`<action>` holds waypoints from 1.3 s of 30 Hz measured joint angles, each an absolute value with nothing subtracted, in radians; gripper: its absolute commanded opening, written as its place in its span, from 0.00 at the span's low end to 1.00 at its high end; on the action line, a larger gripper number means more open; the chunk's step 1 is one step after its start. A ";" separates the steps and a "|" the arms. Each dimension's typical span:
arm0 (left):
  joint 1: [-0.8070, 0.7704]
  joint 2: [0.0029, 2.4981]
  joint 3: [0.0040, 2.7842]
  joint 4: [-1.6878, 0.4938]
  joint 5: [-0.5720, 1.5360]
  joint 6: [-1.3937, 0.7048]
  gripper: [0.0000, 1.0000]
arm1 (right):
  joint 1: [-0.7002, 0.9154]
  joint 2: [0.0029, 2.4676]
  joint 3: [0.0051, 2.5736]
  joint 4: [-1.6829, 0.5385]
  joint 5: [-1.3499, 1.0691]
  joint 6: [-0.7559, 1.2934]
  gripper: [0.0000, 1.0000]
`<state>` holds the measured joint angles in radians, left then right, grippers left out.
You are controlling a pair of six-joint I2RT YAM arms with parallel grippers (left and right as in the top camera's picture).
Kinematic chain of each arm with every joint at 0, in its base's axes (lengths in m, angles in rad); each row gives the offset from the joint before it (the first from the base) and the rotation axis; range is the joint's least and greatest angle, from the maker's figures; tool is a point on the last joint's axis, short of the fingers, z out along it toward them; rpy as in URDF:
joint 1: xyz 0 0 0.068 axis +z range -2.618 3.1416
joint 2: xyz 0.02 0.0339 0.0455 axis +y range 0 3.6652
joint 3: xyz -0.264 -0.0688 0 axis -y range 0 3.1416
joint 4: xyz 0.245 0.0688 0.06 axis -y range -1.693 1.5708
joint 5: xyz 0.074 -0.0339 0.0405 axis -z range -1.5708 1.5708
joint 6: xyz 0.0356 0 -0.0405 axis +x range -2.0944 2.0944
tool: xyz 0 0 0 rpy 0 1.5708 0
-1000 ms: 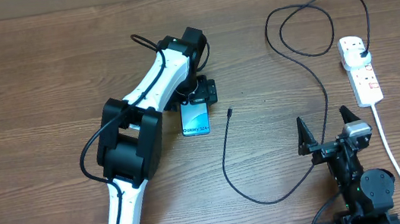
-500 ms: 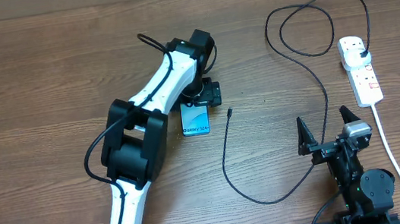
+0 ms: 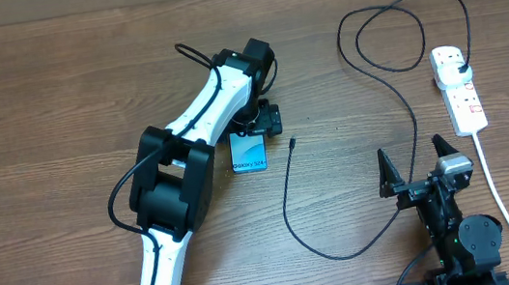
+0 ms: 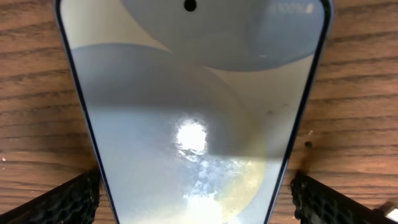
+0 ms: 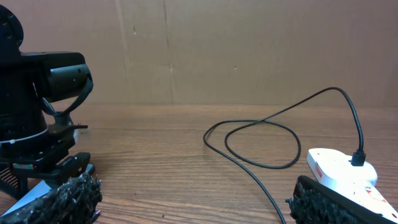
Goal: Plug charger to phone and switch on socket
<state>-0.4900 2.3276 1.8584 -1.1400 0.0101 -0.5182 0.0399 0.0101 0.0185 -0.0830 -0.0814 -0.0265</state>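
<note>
Now that the left gripper [image 3: 254,123] has settled spread-fingered astride the slim blue-lit smartphone [image 3: 248,153], the thin black charger cable [image 3: 285,202] nearby awaits plugging; the right gripper [image 3: 416,164] idles, fingers apart.

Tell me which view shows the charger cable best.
Overhead: the whole charger cable shows, from its plug in the power strip to the loose connector tip near the phone. The right wrist view catches only the far loop and the plug; the left wrist view is filled by the phone.
</note>
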 measured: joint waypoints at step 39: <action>-0.476 2.328 1.858 -1.127 0.014 -0.517 1.00 | 0.040 0.010 0.019 -0.083 -0.081 -0.027 1.00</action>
<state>-0.4755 2.3280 1.8584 -1.1275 0.0139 -0.5171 0.0402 0.0101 0.0185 -0.0830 -0.0814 -0.0265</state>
